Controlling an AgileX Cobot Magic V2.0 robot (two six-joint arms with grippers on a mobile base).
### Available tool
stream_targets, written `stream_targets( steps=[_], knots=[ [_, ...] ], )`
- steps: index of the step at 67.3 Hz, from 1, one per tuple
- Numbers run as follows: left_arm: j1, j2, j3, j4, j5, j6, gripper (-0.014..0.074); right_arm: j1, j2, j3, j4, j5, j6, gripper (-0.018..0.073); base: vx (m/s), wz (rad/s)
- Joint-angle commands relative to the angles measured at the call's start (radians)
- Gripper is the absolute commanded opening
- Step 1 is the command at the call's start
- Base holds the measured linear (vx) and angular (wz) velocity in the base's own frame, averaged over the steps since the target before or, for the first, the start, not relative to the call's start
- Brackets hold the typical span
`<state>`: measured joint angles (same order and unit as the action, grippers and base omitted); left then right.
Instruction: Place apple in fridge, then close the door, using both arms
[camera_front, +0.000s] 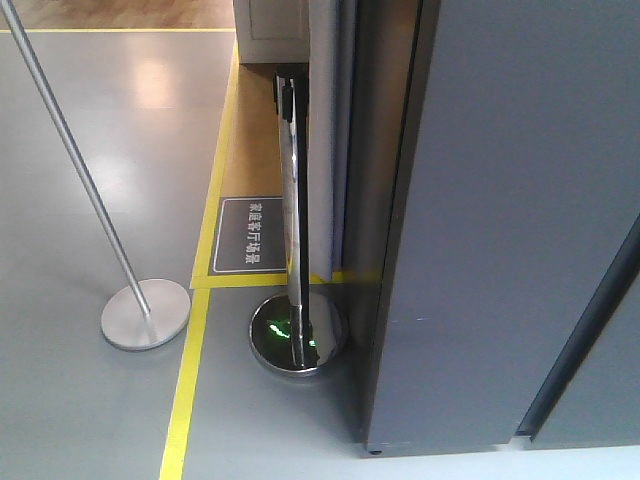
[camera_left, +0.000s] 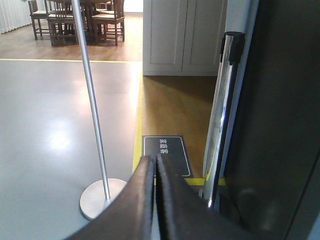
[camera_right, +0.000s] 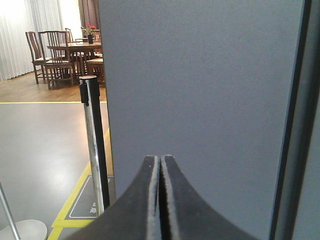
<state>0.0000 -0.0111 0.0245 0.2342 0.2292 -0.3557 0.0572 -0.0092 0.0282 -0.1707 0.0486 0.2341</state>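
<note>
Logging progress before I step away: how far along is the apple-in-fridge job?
No apple shows in any view. The fridge shows only its dark grey outside with no white interior, so the door looks shut. Whether the apple is inside cannot be told. Nothing is in hand: the left tool and right tool are both pressed shut and empty. Nothing visibly remains.

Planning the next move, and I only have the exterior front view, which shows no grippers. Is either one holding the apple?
Observer: No. The left gripper is shut with nothing in it.
Operator: And the right?
Observer: The right gripper is shut and empty too, facing the grey fridge panel.
Operator: Any apple in the wrist views?
Observer: None; neither wrist view shows it.
</note>
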Motion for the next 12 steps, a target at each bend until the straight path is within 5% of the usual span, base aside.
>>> stream_targets(
  steps=[1,12],
  knots=[
    [-0.004,-0.006,-0.02,0.001,-0.069,0.001,-0.0007,-0.002,-0.008,0.003,-0.013,-0.076,-0.003,-0.0003,0.0,0.0],
    [-0.004,-0.006,-0.02,0.001,-0.069,0.001,-0.0007,-0.002,-0.008,0.003,-0.013,-0.076,-0.003,-0.0003,0.0,0.0]
  ],
)
